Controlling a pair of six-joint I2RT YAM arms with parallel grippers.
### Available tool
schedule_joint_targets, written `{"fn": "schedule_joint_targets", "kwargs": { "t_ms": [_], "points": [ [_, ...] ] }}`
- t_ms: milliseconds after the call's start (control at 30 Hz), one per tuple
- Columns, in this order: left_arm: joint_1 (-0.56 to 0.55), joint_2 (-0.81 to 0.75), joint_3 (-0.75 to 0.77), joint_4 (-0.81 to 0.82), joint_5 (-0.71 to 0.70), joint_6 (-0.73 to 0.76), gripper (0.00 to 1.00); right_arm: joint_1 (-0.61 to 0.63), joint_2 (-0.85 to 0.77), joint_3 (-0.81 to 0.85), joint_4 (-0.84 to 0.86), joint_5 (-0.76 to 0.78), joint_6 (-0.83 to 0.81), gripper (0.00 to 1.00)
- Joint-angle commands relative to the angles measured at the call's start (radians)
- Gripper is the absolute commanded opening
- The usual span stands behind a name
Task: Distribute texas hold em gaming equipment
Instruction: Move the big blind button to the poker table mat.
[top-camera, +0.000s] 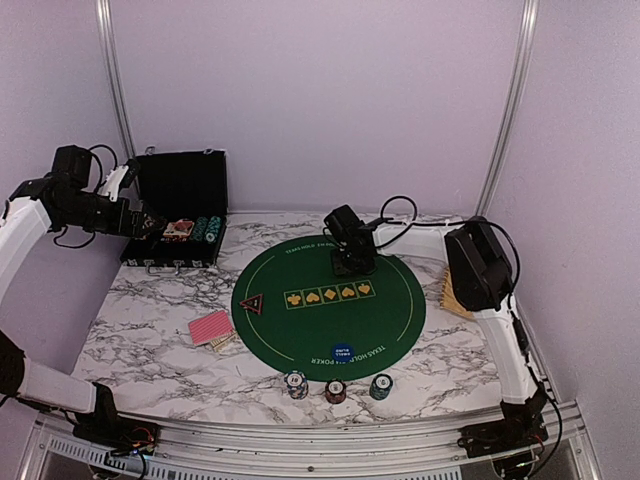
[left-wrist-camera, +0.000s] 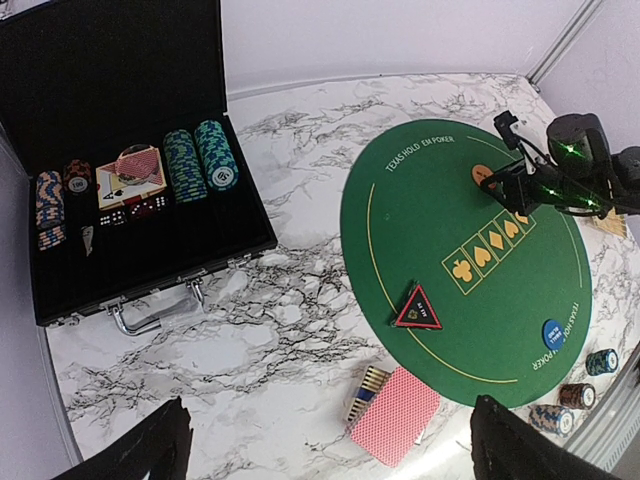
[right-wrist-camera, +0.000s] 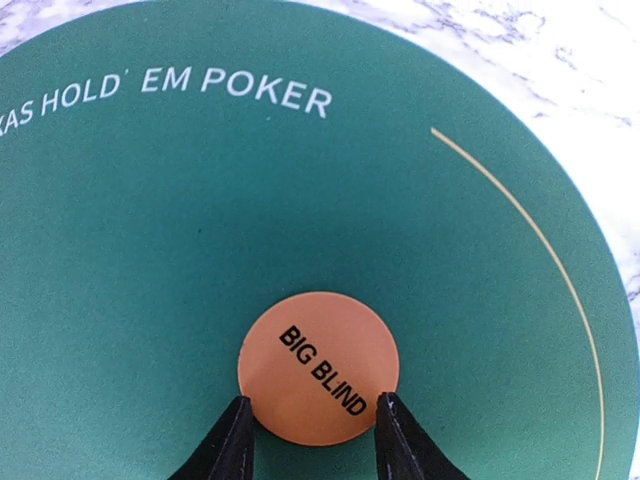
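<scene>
We cannot tell if our right claw (right-wrist-camera: 314, 404) grips the orange button (right-wrist-camera: 318, 365); a crooked lift could drag it; left claw (left-wrist-camera: 330, 412) spread wide.

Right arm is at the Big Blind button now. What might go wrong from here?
1. The right gripper has a finger at each side of the flat orange Big Blind button; whether it grips is unclear, so pulling away could drag the button across the green mat.
2. Three chip stacks sit near the front edge of the marble table; a sweeping retreat might topple them.
</scene>
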Motion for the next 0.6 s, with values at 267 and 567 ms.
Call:
{"fn": "schedule_joint_targets", "kwargs": {
  "t_ms": [267,567],
  "points": [
    [0.006,0.016,0.026,-0.024,0.001,0.009,0.99,-0.046,0.114,0.190,-0.013,-0.055,-0.069,0.41],
    [0.006,0.011,0.031,-0.027,0.001,0.009,0.99,-0.060,0.074,0.240,-0.038,-0.054,-0.086,0.47]
  ]
}}
